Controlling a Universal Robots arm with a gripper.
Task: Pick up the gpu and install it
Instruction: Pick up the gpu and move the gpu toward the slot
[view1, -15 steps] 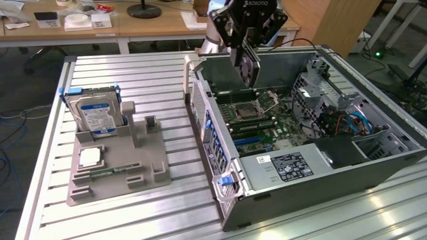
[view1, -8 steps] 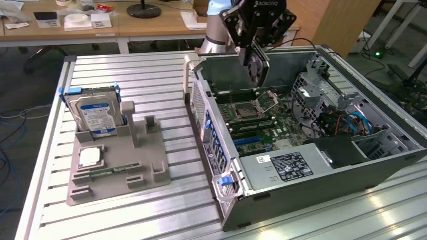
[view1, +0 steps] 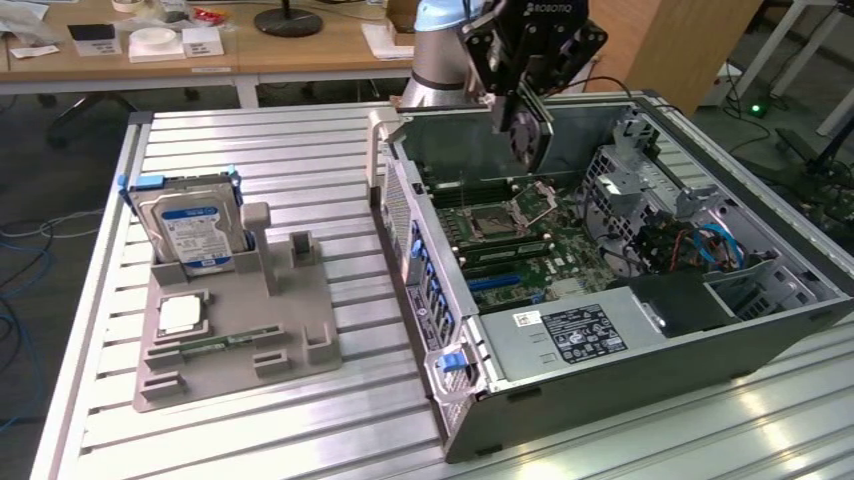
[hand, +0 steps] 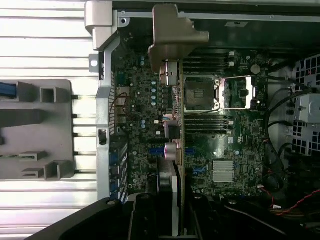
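While the claw (view1: 526, 105) hangs over the open PC case (view1: 627, 330), we see it clamped shut on the gpu (view1: 529, 140). The fingers pinch the card from both faces. The card is on edge and hangs straight down into the case opening.

Gpu position: above the motherboard (view1: 534, 250), near the case's far wall, apart from the board and not seated in any slot.

From the wrist view we look down along the gpu (hand: 173, 185). Its thin edge runs between the two black fingers (hand: 142, 220) and passes just beside the CPU socket (hand: 200, 92). The metal bracket (hand: 175, 35) is at the end nearest the case wall. Blue expansion slots (hand: 192, 150) show on the board on either side of the card's edge.

The case lies on its side on the slatted aluminium tabletop (view1: 267, 140), toward the edge on the exterior view's right.

A grey parts fixture (view1: 254, 320) sits well apart from it, toward the tabletop edge on the exterior view's left. It carries:
- a blue-labelled hard drive (view1: 194, 225), standing upright in its slot
- a CPU (view1: 180, 312), lying flat
- a narrow memory stick (view1: 220, 343), just beside the CPU
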